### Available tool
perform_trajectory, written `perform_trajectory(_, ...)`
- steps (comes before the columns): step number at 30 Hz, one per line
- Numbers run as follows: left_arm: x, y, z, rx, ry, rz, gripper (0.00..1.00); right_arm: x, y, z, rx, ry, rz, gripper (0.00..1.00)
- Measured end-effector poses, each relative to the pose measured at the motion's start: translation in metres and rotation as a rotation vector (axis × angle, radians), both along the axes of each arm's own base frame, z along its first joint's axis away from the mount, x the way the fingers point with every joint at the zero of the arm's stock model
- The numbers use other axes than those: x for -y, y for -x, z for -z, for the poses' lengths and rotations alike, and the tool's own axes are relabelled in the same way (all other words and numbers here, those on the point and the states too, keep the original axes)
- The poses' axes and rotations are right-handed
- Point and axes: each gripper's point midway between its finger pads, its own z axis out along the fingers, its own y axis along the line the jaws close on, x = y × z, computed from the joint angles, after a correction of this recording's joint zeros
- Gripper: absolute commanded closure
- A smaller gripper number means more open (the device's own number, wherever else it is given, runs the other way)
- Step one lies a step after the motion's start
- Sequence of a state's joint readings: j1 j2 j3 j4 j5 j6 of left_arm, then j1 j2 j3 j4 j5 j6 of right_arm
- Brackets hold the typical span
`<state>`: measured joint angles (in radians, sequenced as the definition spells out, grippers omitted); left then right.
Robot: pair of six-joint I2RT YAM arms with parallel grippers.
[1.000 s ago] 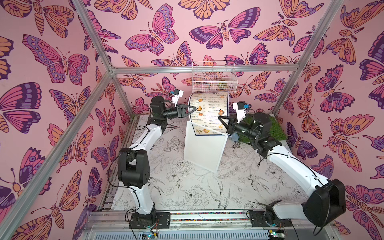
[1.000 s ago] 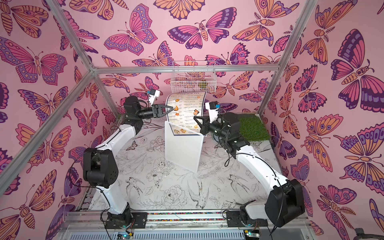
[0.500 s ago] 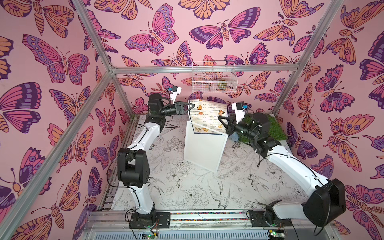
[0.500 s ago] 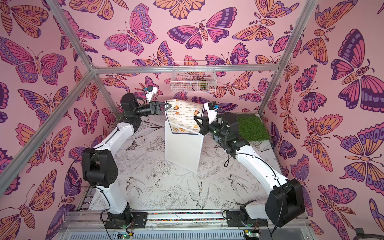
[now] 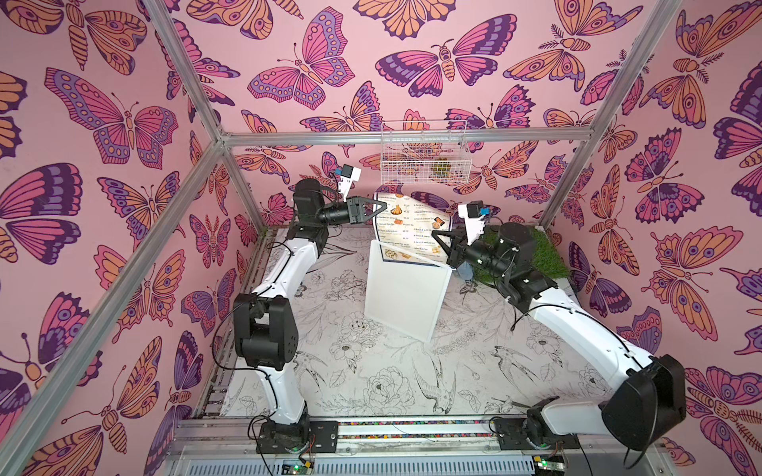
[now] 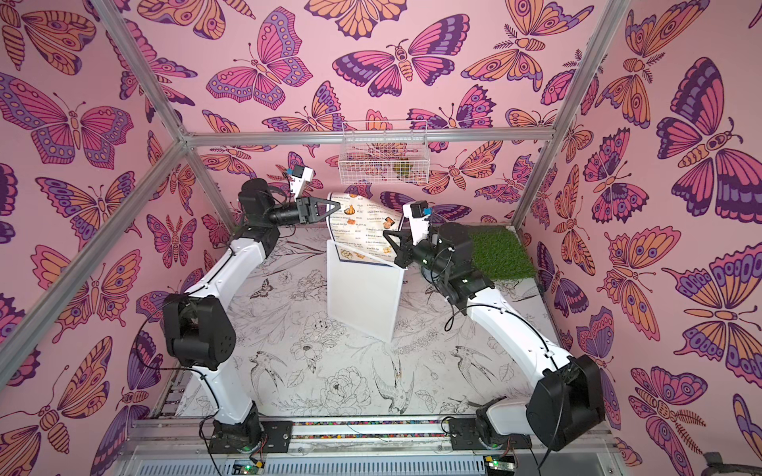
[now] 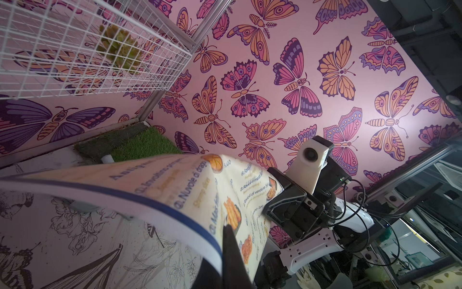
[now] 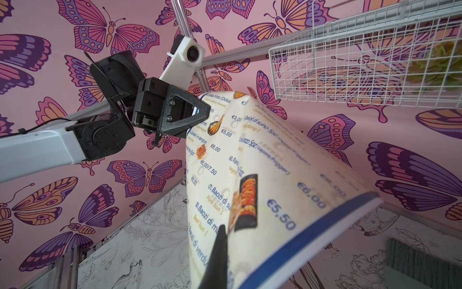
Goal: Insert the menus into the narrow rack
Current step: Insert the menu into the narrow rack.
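A glossy, flexible cream menu sheet (image 5: 406, 230) with a dark blue border bows above a thin, flat, round-cornered white plastic rack (image 5: 406, 301), its lower edge meeting the rack's top rim. The left pincer (image 5: 382, 205) and the right pincer (image 5: 436, 238) each clamp a side edge. The floral-printed counter (image 5: 371, 383) lies open around the rack.

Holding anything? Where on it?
Both grip the menu by its side edges: left gripper near the top, right gripper lower down on the opposite edge.

Open floral-print tabletop (image 5: 371, 371) in front of upright white plastic rack (image 5: 404, 296); white wire-mesh basket (image 5: 424, 152) hanging near, above curled glossy cream menu sheet (image 5: 408, 224).
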<state>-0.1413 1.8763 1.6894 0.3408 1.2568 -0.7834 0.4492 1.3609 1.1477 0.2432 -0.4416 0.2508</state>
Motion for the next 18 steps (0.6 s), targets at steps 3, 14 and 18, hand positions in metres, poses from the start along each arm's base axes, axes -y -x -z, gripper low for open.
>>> perform_trajectory(3,-0.0002,-0.0006,-0.0011,0.001,-0.004,0.003,1.0,-0.0013,0.0006,0.0,0.007,0.006,0.0,1.0)
perform_trajectory(14,0.0005,-0.0045,-0.0029,-0.002,-0.008,0.026,1.0,-0.0031,-0.0011,0.0012,0.009,0.017,0.004,0.98)
perform_trajectory(18,0.0009,-0.0045,-0.0024,-0.01,-0.01,0.031,1.0,-0.0031,-0.0017,0.0046,-0.002,0.023,0.006,0.85)
